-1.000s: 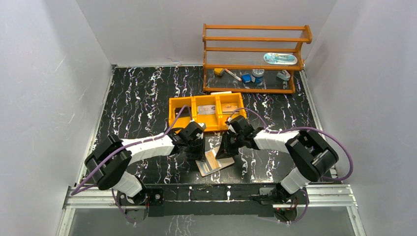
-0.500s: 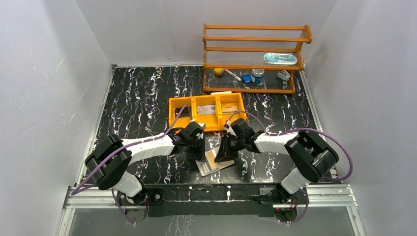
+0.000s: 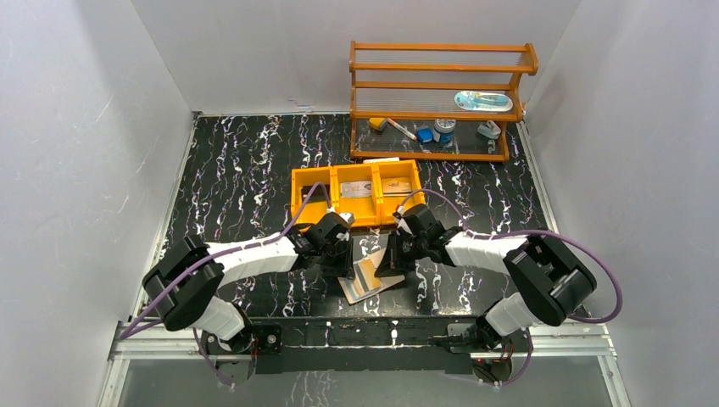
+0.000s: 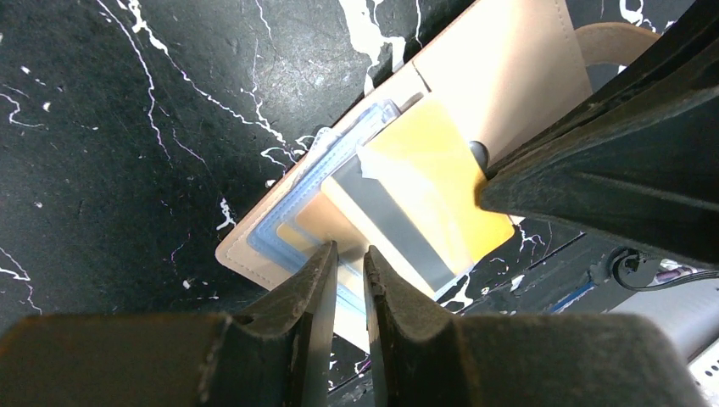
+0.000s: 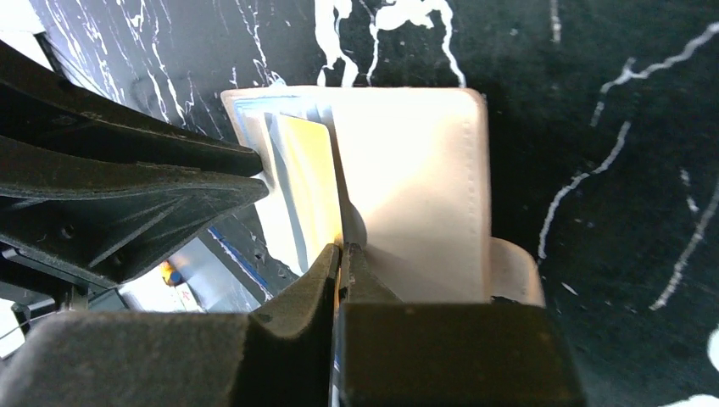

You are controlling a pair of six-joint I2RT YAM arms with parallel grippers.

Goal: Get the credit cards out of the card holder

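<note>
The card holder (image 3: pixel 374 285) lies open on the black table between my two grippers. Its tan panel (image 4: pixel 509 76) and blue pockets show in the left wrist view. A yellow credit card (image 4: pixel 432 186) with a grey stripe sticks halfway out of a pocket. A second, tan card (image 4: pixel 315 227) stays tucked in. My left gripper (image 4: pixel 348 254) presses down on the holder's pocket, its jaws a narrow slit apart. My right gripper (image 5: pixel 341 249) is shut on the yellow card's (image 5: pixel 309 174) edge, beside the holder's tan panel (image 5: pixel 415 186).
An orange three-compartment tray (image 3: pixel 298 193) sits just behind the grippers, with cards in two of its compartments. A wooden shelf (image 3: pixel 441 85) with small items stands at the back right. White walls close in the table on both sides.
My right gripper shifted a little and closed on the yellow card. The left gripper has stayed almost unmoved.
</note>
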